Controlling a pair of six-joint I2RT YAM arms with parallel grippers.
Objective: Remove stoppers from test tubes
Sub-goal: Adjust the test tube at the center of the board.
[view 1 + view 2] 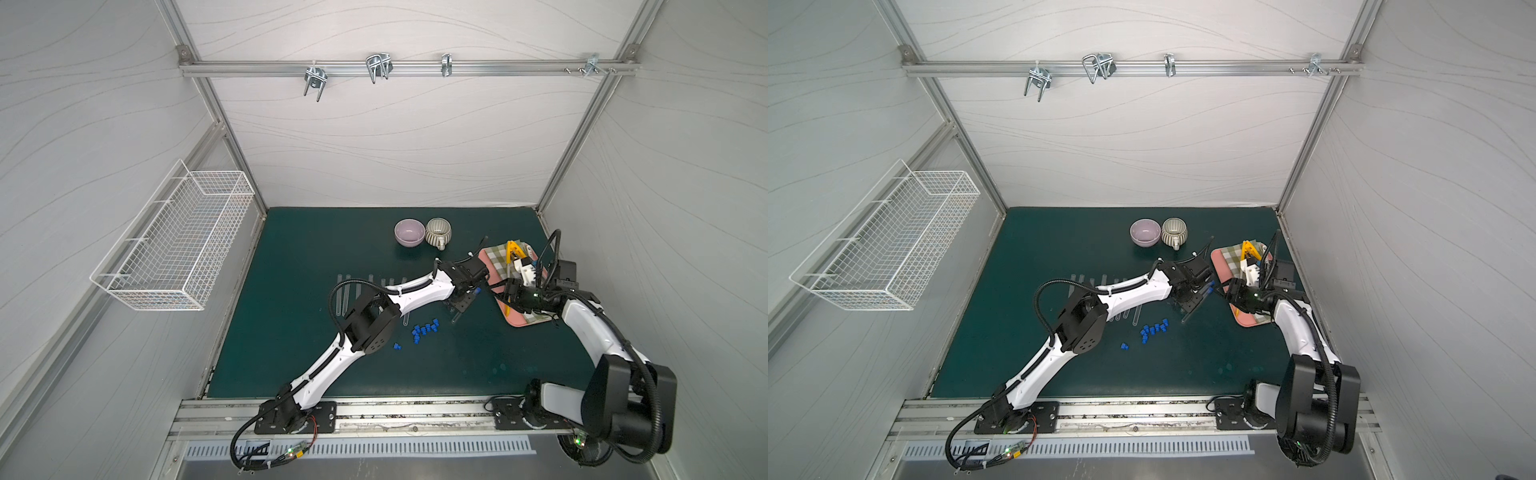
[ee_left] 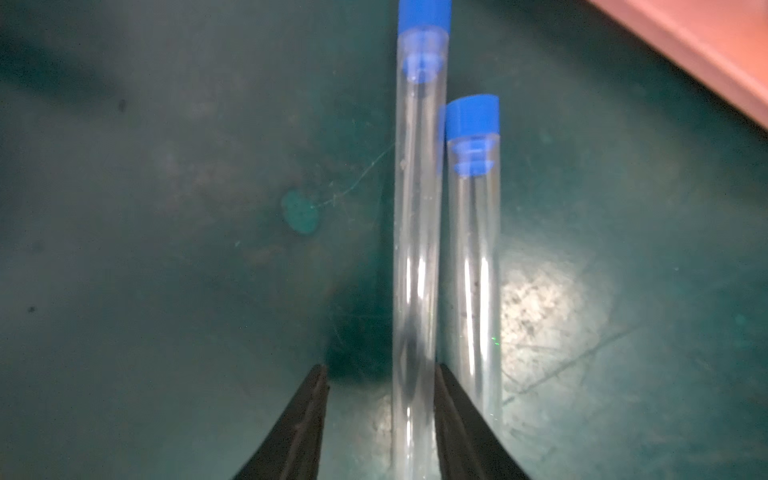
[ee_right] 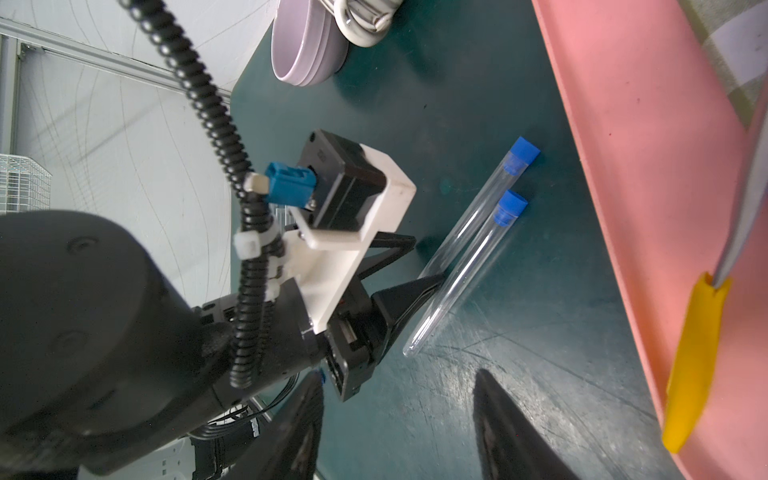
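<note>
A white wire basket (image 1: 174, 245) is hung on the left wall. On the green bench (image 1: 316, 249), several unplugged test tubes (image 1: 340, 297) are laid in a row, partly hidden by the left arm. Near them a cluster of loose blue stoppers (image 1: 424, 329) is seen, with 1 stray stopper (image 1: 397, 345) set apart. Further back, a lilac bowl (image 1: 409, 232) and a striped mug (image 1: 438, 230) are placed side by side. The left pincer (image 2: 380, 372) is positioned over 2 plugged tubes lying side by side near a pink tray (image 2: 706, 50). The first tube (image 2: 417, 249) is straddled by partly open jaws, touched by 1 finger with a gap left at the other, so no grip is shown. The second tube (image 2: 476, 270) lies outside the jaws. Each tube is closed by a blue plug (image 2: 472, 114). The right pincer (image 3: 399, 374) is held wide and empty near the rounded ends of the tubes. A checked cloth (image 1: 496, 259) and a yellow-handled tool (image 3: 698, 361) are carried on the tray.
</note>
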